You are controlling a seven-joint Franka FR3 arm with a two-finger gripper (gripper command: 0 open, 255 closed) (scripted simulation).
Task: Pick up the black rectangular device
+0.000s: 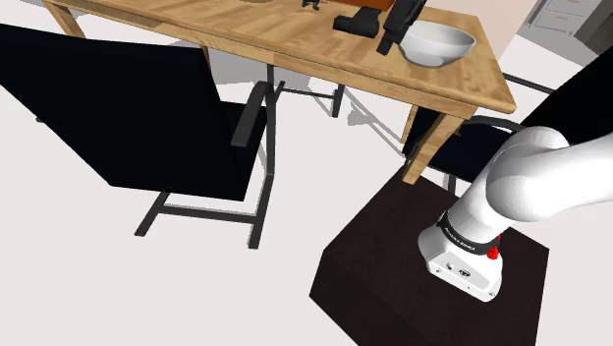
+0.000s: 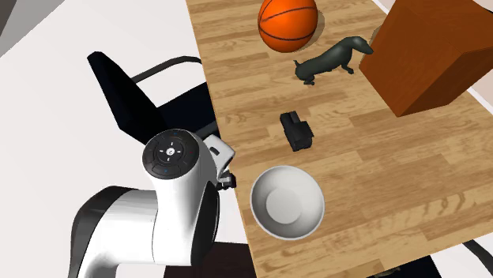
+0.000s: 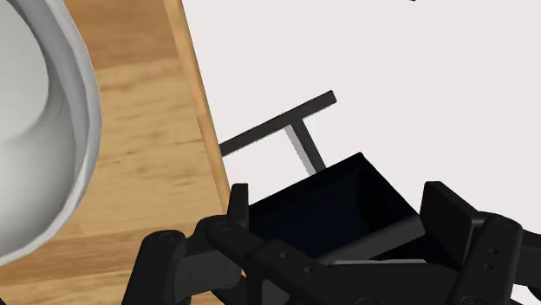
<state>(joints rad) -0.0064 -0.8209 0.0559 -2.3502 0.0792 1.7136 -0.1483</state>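
Wooden table [image 2: 379,189]: white bowl [image 2: 287,201] near black device [image 2: 297,130]

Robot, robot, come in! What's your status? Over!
Roger: claw open and empty, above table edge. Untouched black device lies on table. Nearby white bowl, not blocking. Over.

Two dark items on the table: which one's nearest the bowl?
The black rectangular device, beside the white bowl; the dark animal figurine stands farther off, by the basketball.
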